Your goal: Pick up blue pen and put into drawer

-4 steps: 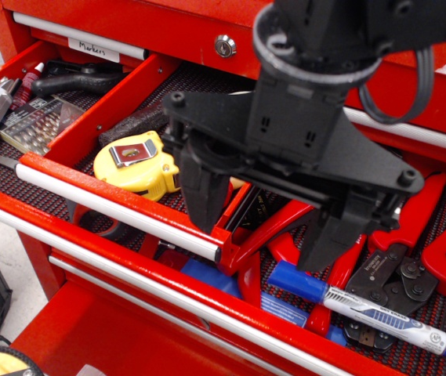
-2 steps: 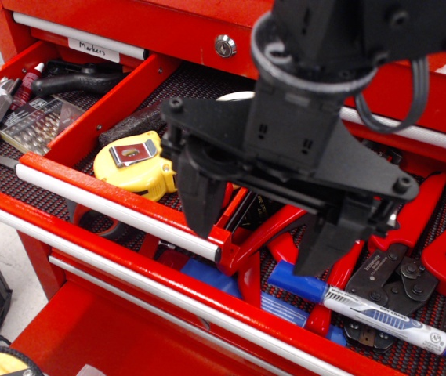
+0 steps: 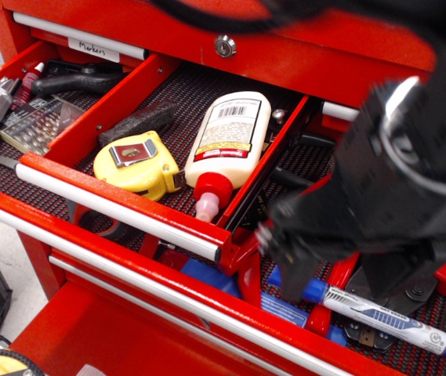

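Observation:
The blue pen (image 3: 379,317) lies in the lower, wider red drawer on top of red-handled pliers, with its blue cap pointing left. My black gripper (image 3: 339,283) hangs low right over the pen's cap end. It is blurred, its jaws look spread apart, with one finger (image 3: 291,276) left of the cap and the other further right. It holds nothing. The divided red drawer (image 3: 106,116) with the silver bar handle (image 3: 113,205) stands open to the upper left.
The divided drawer holds a yellow tape measure (image 3: 135,163), a white glue bottle (image 3: 226,133) with a red cap, a black block (image 3: 140,124) and, in the left compartment, a bit set (image 3: 38,124). A flat blue tool handle (image 3: 211,276) and red pliers (image 3: 328,317) lie by the pen.
My gripper has swung right and down, from above the divided drawer's front edge to over the pen. The glue bottle it hid now shows. The pen has not moved.

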You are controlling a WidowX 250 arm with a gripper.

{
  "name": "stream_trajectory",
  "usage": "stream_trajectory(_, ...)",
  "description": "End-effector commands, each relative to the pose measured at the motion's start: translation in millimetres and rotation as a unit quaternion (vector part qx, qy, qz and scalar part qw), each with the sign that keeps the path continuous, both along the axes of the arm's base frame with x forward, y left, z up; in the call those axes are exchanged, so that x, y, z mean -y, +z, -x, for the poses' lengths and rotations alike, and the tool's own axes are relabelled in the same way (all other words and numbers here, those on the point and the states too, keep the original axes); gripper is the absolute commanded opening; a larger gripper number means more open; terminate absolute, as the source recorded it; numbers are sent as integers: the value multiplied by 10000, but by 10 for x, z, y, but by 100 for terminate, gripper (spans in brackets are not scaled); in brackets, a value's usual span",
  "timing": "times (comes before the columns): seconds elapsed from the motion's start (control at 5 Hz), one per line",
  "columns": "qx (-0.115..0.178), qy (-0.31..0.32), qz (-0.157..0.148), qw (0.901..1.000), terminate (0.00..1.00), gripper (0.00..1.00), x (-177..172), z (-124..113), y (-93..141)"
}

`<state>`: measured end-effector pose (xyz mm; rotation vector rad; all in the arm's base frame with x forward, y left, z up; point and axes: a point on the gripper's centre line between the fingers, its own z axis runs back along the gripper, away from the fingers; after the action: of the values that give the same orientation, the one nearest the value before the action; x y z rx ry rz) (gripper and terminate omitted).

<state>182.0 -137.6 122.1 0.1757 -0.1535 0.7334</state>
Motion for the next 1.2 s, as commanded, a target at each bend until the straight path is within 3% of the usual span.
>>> stream_trajectory(0.0,495,2200,342,9737,0,100,54,-423,-57)
stream_trajectory(0.2,677,2810,328,9568,0,100,3,-530,-234)
stream_trajectory(0.4,910,3097,301,9460,0,100,-11,-544,-385)
stream_trajectory(1.0,1260,3258,573,9352,0,100,16,-418,-778)
